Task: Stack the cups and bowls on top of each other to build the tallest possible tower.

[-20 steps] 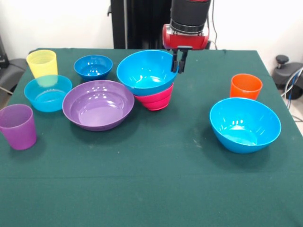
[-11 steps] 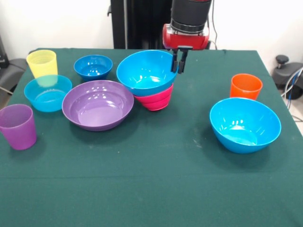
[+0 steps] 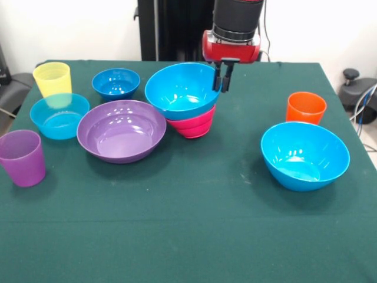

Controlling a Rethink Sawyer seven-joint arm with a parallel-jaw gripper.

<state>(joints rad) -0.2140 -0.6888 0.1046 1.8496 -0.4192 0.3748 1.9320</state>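
A tilted blue bowl (image 3: 181, 89) rests in a magenta bowl (image 3: 194, 125), forming a short tower at the table's middle back. My gripper (image 3: 221, 76) comes down from above at this bowl's right rim, with the narrow fingers shut on the rim. A wide purple bowl (image 3: 122, 130) lies just left of the tower. Further left are a pale blue bowl (image 3: 59, 115), a small dark blue bowl (image 3: 116, 83), a yellow cup (image 3: 52, 78) and a purple cup (image 3: 22, 157). On the right stand an orange cup (image 3: 306, 108) and a large blue bowl (image 3: 304, 154).
Everything sits on a green tablecloth (image 3: 188, 224). The purple bowl nearly touches the tower's left side. A dark chair (image 3: 13, 88) stands beyond the left edge of the table, and cables and a stand (image 3: 359, 94) lie beyond the right edge.
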